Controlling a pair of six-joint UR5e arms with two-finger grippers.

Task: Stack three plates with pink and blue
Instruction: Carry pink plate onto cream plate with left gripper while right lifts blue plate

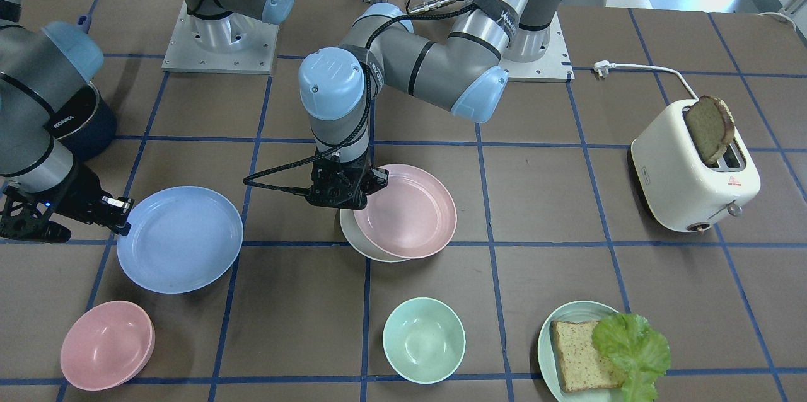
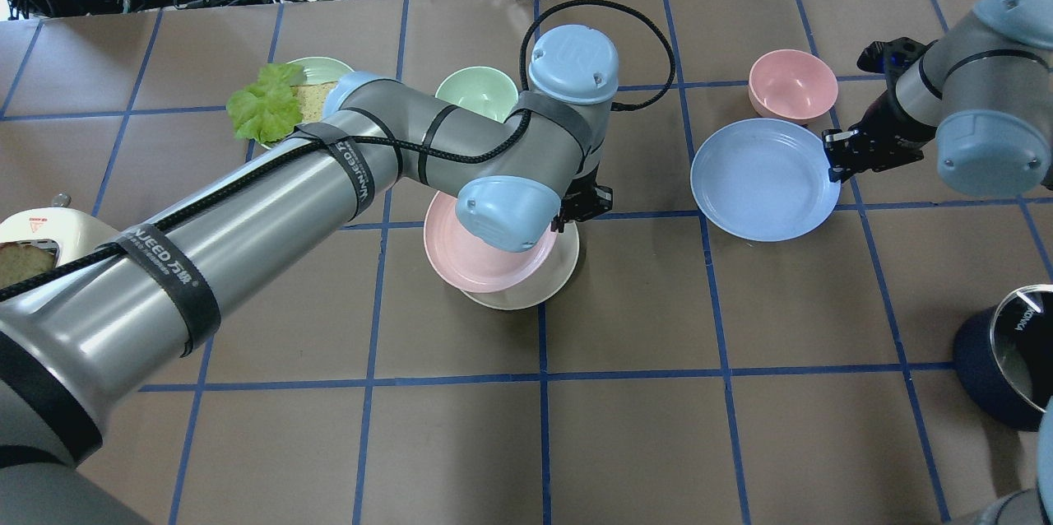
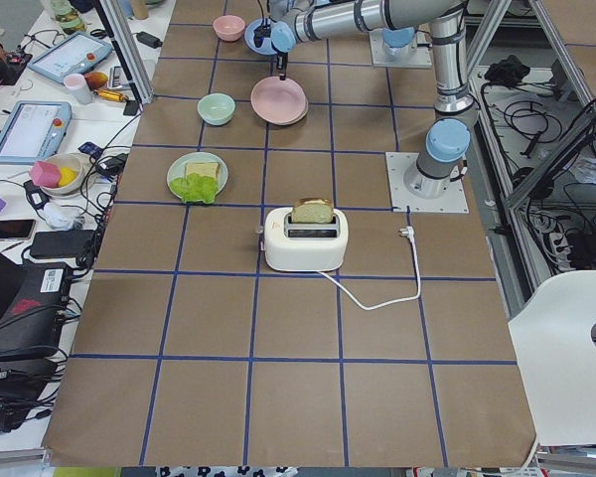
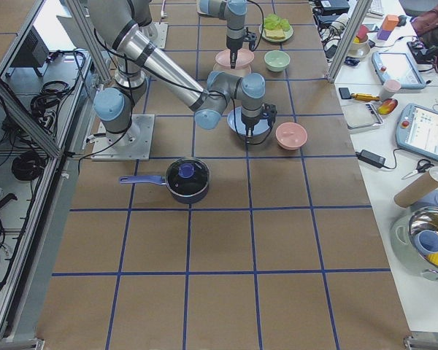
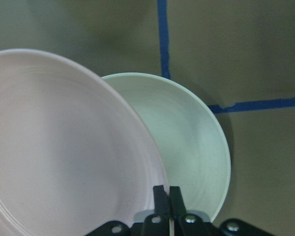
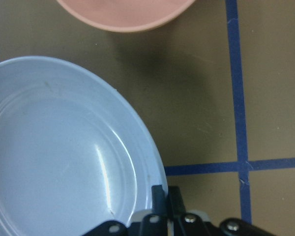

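While both end effectors are clenched on plate rims, the widest open stretch of table (image 1: 542, 263) lies on the operator side of the stack and toward the toaster (image 1: 690, 184).

**Edges and clearance**
- The pink plate (image 1: 406, 210) overlaps the cream plate (image 1: 369, 251) off-centre. A crescent of cream rim shows on the side toward the blue plate (image 1: 179, 238) and the operators.
- Bare table separates the blue plate from the stack; the two are well apart.
- The pink bowl (image 1: 107, 344) sits just beside the blue plate's operator-side edge.
- The mint bowl (image 1: 423, 339) stands on the operator side of the stack, clear of both rims.
- The mint plate (image 1: 558, 326) with bread and lettuce lies near the table's operator edge.
- The pot (image 2: 1008, 360) stands on the robot side of the right arm, apart from the blue plate.

**Plates relative to the end effectors**
- The left end effector (image 5: 166, 194) grips the pink plate's rim on the side facing the blue plate, its fingers pinched together over the edge. The cream plate is directly below. The pink plate hangs above it.
- The right end effector (image 6: 164, 194) is clamped on the blue plate's rim, on the edge farthest from the stack. The plate is held above the table.
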